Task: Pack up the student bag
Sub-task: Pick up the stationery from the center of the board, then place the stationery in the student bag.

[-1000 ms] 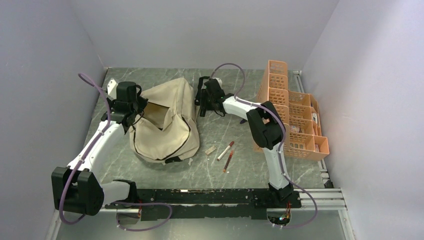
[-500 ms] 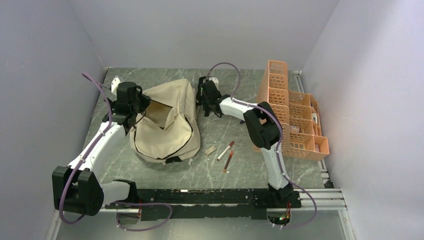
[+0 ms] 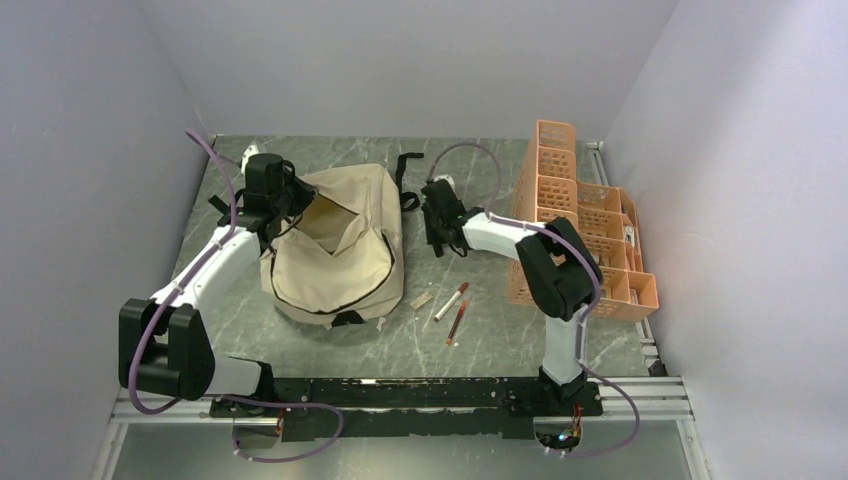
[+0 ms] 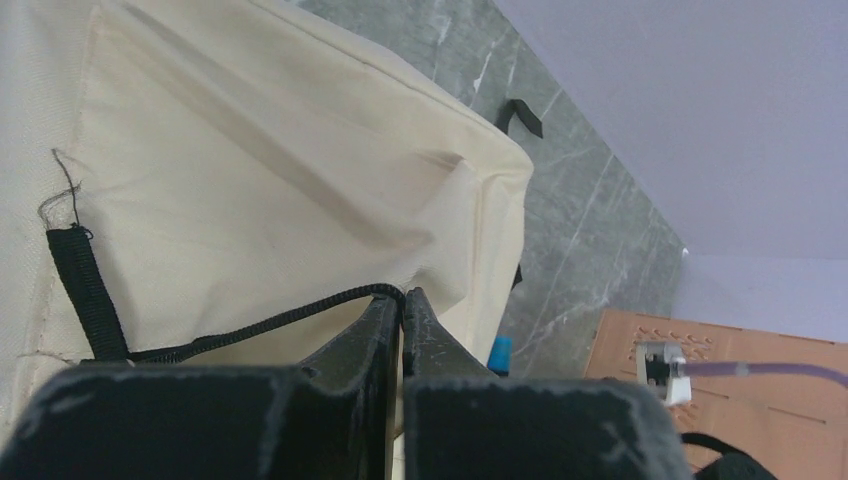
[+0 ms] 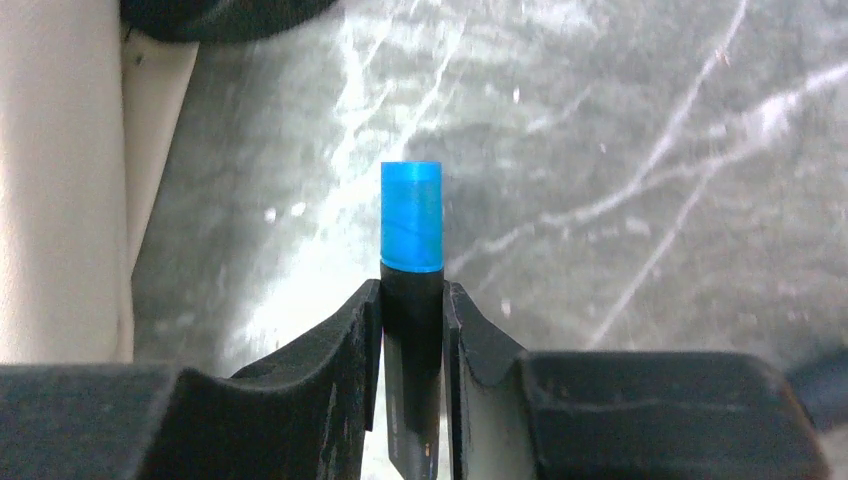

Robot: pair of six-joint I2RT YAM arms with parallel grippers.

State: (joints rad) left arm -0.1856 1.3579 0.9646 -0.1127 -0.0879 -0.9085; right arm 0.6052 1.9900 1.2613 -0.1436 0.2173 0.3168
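Observation:
The student bag [image 3: 335, 255], beige with black zipper lines, lies on the table left of centre with its mouth held open. My left gripper [image 3: 288, 200] is at the mouth's back left rim. In the left wrist view this gripper [image 4: 403, 297] is shut on the bag's black edge cord [image 4: 270, 322], with beige fabric [image 4: 250, 180] spread beyond it. My right gripper [image 3: 438, 240] hovers just right of the bag. The right wrist view shows it [image 5: 412, 295] shut on a black marker with a blue cap [image 5: 412, 215], the cap sticking out past the fingertips.
An orange perforated organizer [image 3: 590, 240] stands along the right side. Two red-capped pens [image 3: 452, 300] [image 3: 457, 322] and a small beige piece [image 3: 421, 300] lie on the table right of the bag's near end. A black strap [image 3: 405, 180] trails from the bag's far corner.
My right gripper has closed on the marker and moved right and nearer, away from the bag's far corner. My left arm swung right and back, pulling the bag's mouth wider.

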